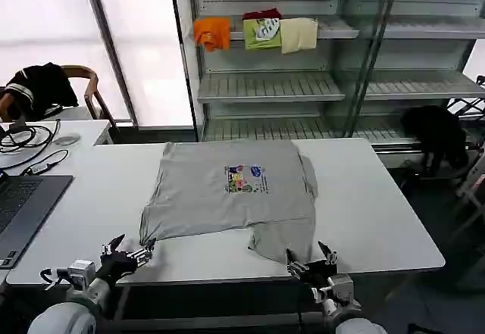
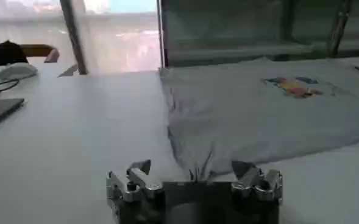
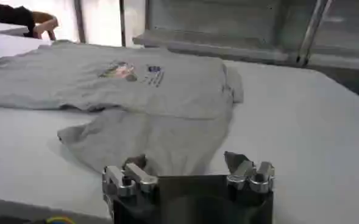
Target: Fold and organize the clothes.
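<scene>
we see the grey shirt [image 1: 231, 198] spread on the white table [image 1: 371, 213] (print up). our left gripper [image 1: 127, 253] and right gripper [image 1: 311, 262] sit at its near corners, jaws spread, holding nothing.

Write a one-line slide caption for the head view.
Grey shirt spread on the white table, left gripper and right gripper open at its near corners.
</scene>
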Controlling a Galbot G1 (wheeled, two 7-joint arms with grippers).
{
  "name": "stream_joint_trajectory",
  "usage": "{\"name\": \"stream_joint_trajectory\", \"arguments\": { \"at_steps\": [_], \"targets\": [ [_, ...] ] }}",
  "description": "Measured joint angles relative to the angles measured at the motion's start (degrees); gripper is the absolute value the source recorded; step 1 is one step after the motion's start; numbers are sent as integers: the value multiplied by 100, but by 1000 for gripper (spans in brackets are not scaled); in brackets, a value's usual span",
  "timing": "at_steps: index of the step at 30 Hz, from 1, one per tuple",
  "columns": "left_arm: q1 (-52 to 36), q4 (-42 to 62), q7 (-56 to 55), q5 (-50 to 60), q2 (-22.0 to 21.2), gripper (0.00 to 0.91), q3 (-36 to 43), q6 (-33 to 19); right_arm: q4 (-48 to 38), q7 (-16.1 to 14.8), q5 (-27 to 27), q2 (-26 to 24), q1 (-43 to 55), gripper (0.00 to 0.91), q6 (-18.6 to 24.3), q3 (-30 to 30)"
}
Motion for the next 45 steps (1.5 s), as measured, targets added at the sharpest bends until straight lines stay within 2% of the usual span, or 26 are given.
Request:
{"name": "stream_joint_trajectory", "arguments": {
  "at_steps": [9, 32, 45],
  "targets": [
    [-18, 108, 26, 58, -45, 10, 83, -68, 4, -44, 42, 73, -10, 0, 23, -12],
    [-84, 211, 184, 60, -10, 0, 93, -409, 138, 101, 318, 197, 149, 0, 255, -4],
    [-489, 226, 37, -385, -59, 0, -7, -590, -294, 284, 774, 430, 1017, 0, 566, 21]
  ]
}}
